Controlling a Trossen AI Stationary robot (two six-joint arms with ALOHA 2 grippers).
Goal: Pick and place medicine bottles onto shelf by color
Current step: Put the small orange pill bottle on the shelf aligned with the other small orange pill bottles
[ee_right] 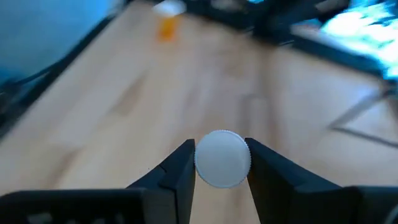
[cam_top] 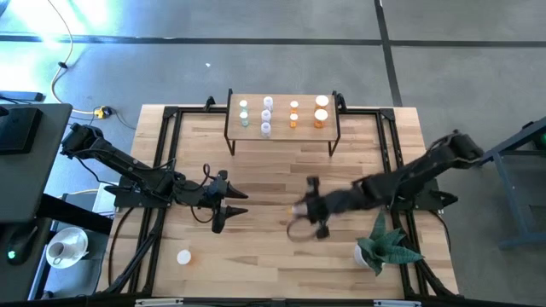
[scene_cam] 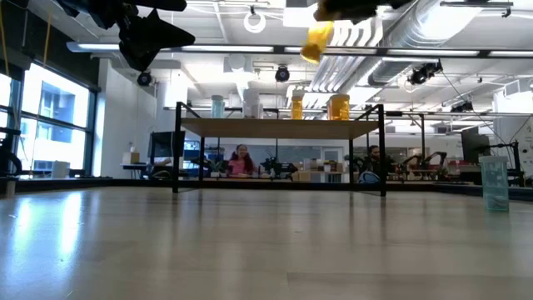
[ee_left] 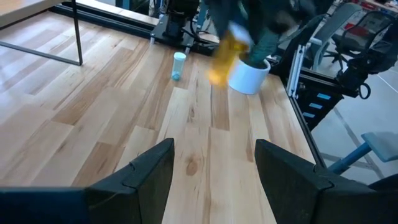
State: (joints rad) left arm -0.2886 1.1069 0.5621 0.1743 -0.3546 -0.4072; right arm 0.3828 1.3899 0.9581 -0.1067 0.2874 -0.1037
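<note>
Your right gripper (ee_right: 221, 165) has its fingers clamped on an orange bottle (scene_cam: 316, 42) by its white cap, lifted above mid-desk in front of the shelf (cam_top: 281, 128); your left gripper (ee_left: 214, 171) hovers with fingers apart, holding nothing

We can read no text, label, brand, number or sign anywhere: the medicine bottles (cam_top: 293, 115) on the shelf (cam_top: 281, 132) show no legible print.

- Bright glare is washing out the floor (cam_top: 77, 17) at the high view's upper left.
- Ceiling lights (scene_cam: 250, 52) are glaring across the low view's top.
- Motion blur is smearing the right wrist view's desk (ee_right: 124, 93) and the right gripper (cam_top: 300, 220).
</note>
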